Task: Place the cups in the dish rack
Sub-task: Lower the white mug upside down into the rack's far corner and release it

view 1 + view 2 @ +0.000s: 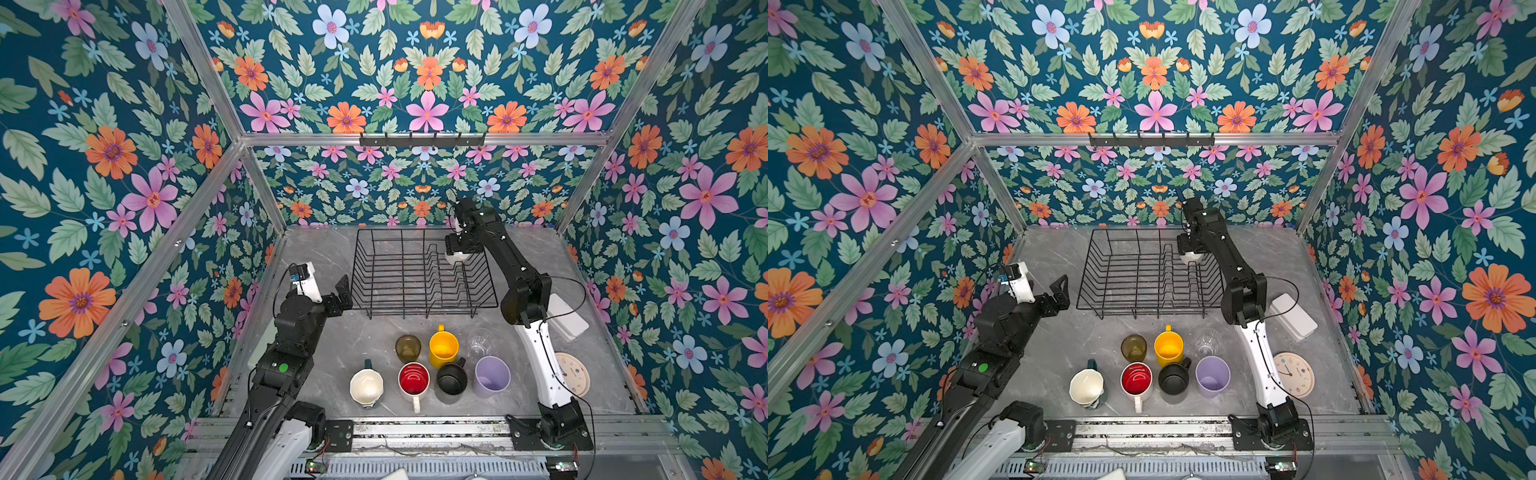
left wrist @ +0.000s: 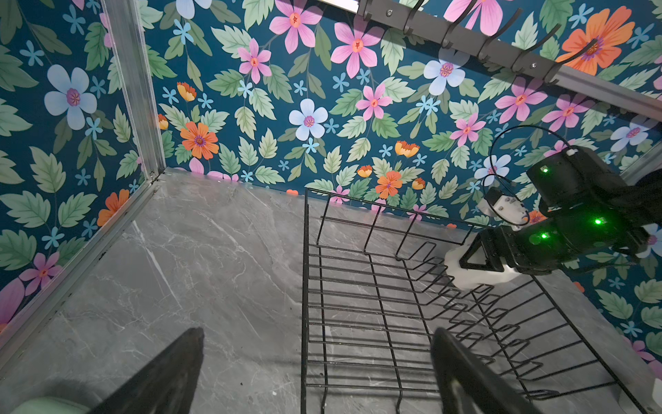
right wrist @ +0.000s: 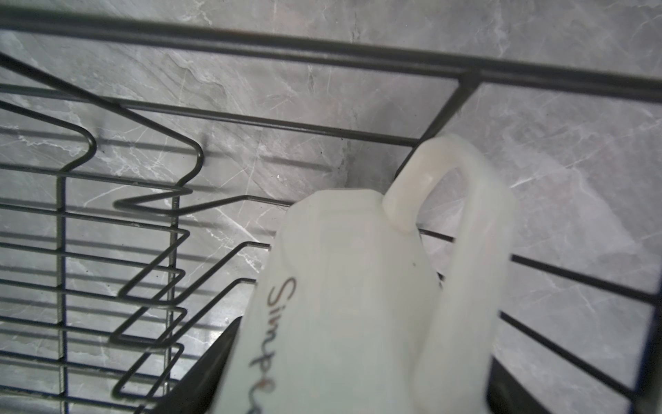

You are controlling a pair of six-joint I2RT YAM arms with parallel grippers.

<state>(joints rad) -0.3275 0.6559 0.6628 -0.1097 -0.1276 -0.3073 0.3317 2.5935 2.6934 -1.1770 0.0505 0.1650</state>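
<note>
My right gripper [image 1: 459, 252] is shut on the white faceted mug [image 1: 455, 259], which rests among the prongs at the back right of the black wire dish rack [image 1: 424, 308]. The right wrist view shows that mug [image 3: 344, 286] between the black fingers [image 3: 200, 376]. My left gripper [image 1: 341, 296] stands open and empty beside the rack's left side. In front of the rack stand the olive glass [image 1: 407, 347], yellow mug [image 1: 443, 347], clear glass [image 1: 480, 343], teal mug [image 1: 366, 386], red-lined white mug [image 1: 413, 380], black mug [image 1: 451, 379] and lilac tumbler [image 1: 492, 376].
A pale oblong block [image 1: 565, 318] lies right of the rack, partly behind my right arm. A round cream clock [image 1: 573, 374] lies at the front right. A black hook rail [image 1: 422, 140] hangs on the back wall. Flowered walls close in the table.
</note>
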